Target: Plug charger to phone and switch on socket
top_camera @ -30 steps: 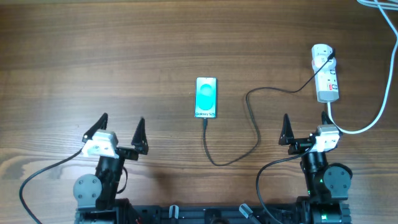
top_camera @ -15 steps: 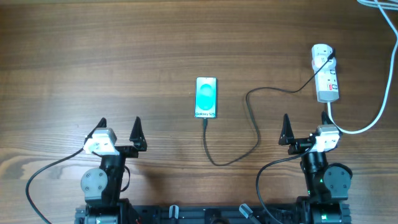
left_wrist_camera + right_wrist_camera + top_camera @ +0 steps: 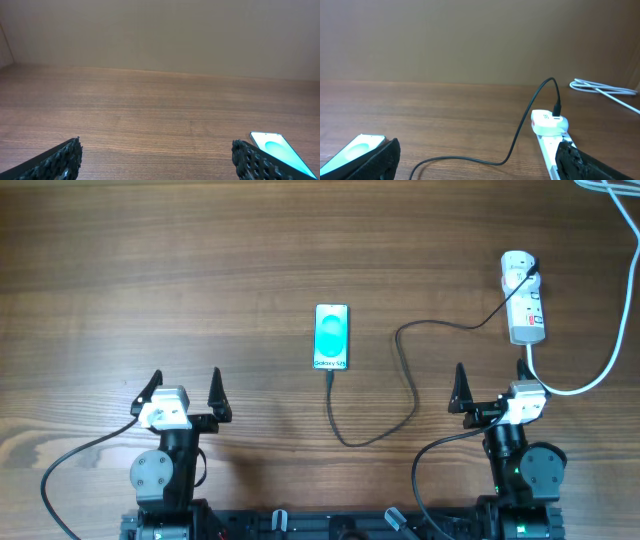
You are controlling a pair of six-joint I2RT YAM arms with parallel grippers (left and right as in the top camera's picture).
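The phone (image 3: 332, 336) lies flat at the table's middle, cyan screen up, "Galaxy" text at its near end. The black charger cable (image 3: 405, 380) runs from the white socket strip (image 3: 522, 300) at the right, loops down, and its connector (image 3: 330, 375) meets the phone's near edge. My left gripper (image 3: 183, 388) is open and empty at the near left. My right gripper (image 3: 488, 385) is open and empty, just in front of the socket. The phone shows in the left wrist view (image 3: 280, 150) and right wrist view (image 3: 355, 147); the socket (image 3: 550, 125) and cable (image 3: 520, 140) show in the right wrist view.
A thick white cord (image 3: 610, 360) curves from the socket's near end out to the right edge and back corner. The wooden table (image 3: 150, 270) is bare on the left. A plain wall stands behind the table (image 3: 160, 35).
My left gripper has drawn back toward the near edge and straightened. The right arm, phone, cable and socket have not moved.
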